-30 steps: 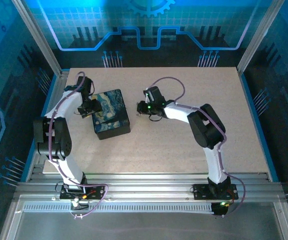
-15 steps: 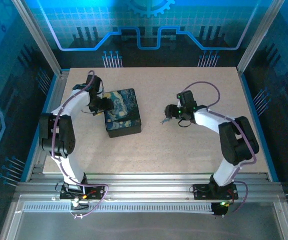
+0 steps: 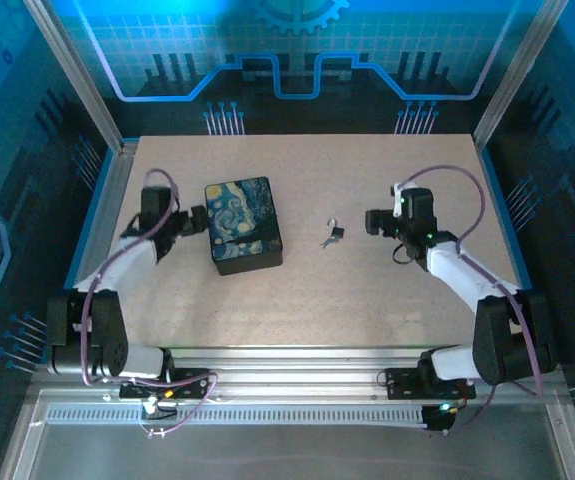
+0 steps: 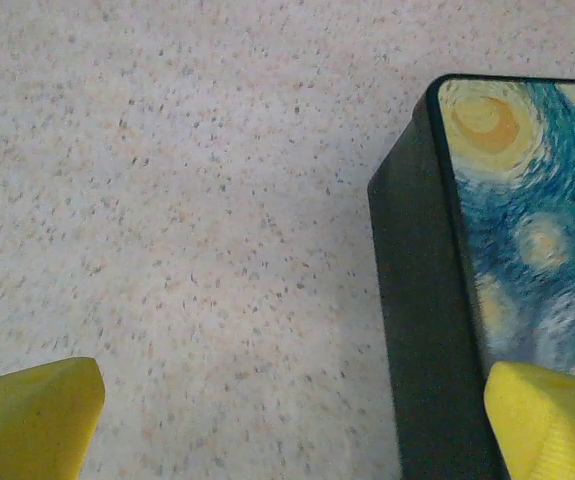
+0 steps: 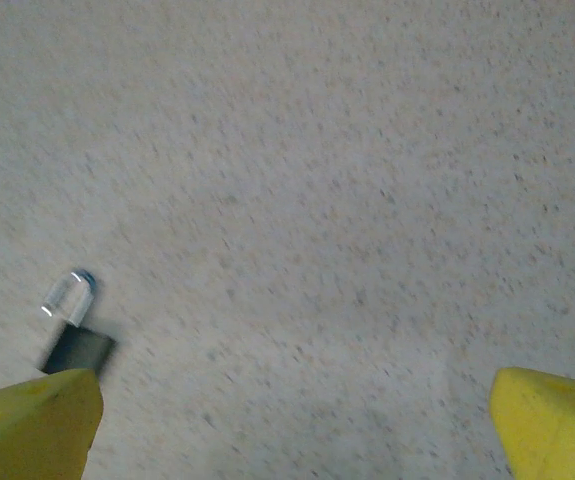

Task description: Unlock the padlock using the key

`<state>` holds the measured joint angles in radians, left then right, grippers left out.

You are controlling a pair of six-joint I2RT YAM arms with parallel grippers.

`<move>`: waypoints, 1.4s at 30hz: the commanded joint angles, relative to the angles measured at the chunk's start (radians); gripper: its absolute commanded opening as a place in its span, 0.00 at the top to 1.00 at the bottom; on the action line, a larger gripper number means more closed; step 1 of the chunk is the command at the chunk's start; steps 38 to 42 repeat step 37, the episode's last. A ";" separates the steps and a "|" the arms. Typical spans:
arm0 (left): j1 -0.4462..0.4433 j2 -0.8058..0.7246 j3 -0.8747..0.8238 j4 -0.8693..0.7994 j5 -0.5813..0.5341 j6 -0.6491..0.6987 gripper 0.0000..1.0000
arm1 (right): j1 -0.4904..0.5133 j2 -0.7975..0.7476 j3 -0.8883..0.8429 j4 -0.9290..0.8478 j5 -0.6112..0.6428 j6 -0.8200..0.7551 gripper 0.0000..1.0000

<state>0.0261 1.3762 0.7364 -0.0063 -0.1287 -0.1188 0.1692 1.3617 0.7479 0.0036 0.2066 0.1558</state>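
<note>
Arms drawn back, padlock (image 3: 335, 233) lying on speckled table (image 3: 387, 290), left gripper (image 4: 289, 418), right gripper (image 5: 292, 420) both wide, blue-lit walls (image 3: 297, 50).

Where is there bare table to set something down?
Bare: the near half of the table, and the far strip behind the box. Crowded: the middle band, with the left gripper by the box and the padlock near the right gripper.
</note>
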 commanded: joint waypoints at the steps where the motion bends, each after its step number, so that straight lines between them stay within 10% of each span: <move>1: -0.002 -0.037 -0.146 0.391 -0.019 0.127 0.01 | -0.040 0.008 -0.118 0.223 0.042 -0.082 0.00; 9: -0.003 0.002 -0.232 0.568 0.189 0.127 0.01 | -0.062 0.092 -0.237 0.580 -0.038 -0.181 0.00; 16: -0.013 0.198 -0.435 1.123 0.134 0.129 0.01 | -0.110 0.147 -0.335 0.801 -0.086 -0.143 0.00; 20: -0.013 0.168 -0.348 0.904 0.141 0.130 0.01 | -0.110 0.143 -0.330 0.782 -0.092 -0.143 0.00; 42: -0.025 0.172 -0.350 0.917 0.098 0.132 0.01 | -0.108 0.142 -0.328 0.774 -0.090 -0.143 0.00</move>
